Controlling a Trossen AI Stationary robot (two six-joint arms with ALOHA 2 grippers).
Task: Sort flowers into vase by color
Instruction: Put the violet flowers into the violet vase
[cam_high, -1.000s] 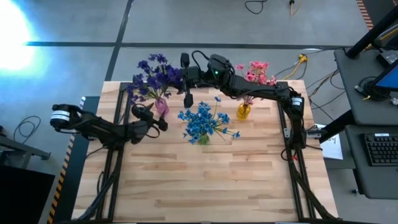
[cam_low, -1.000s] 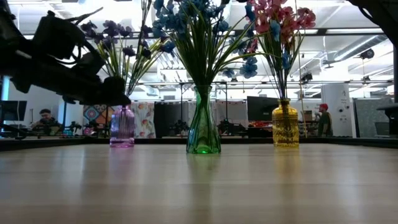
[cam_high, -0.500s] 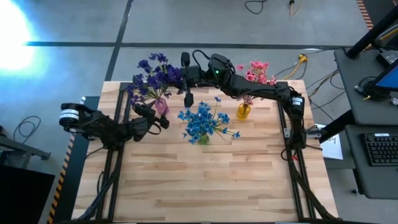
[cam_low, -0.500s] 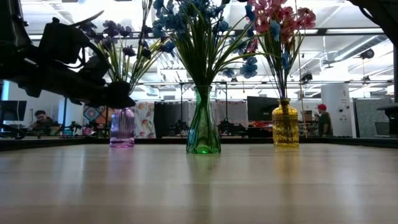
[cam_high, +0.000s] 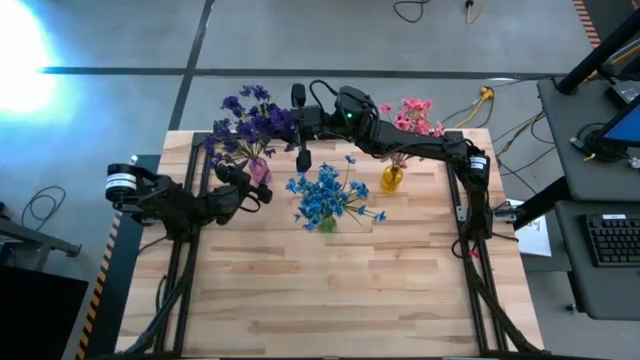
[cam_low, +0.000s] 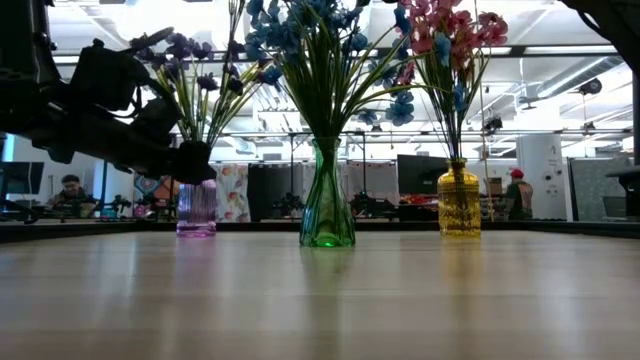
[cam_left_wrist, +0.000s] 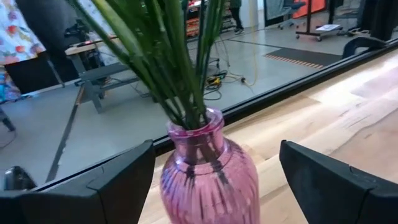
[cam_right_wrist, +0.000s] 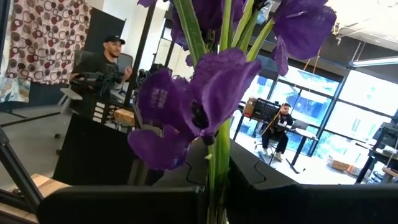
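Left gripper (cam_high: 252, 186) hangs spread wide just beside the pink ribbed glass vase (cam_high: 260, 171), far left of the table (cam_high: 330, 300); pull it back level so the fingers miss the neck. Purple flowers (cam_high: 248, 120) stand there on thin green stems. Centre: blue flowers (cam_high: 327, 195) in a green glass vase (cam_low: 327, 200), narrow-waisted. Right gripper (cam_high: 301, 135), fingers pressed together on what looks like a purple sprig's stem; steer the stem straight down into the pink neck. Far right: pink flowers (cam_high: 415, 115) in an amber ribbed vase (cam_high: 391, 178).
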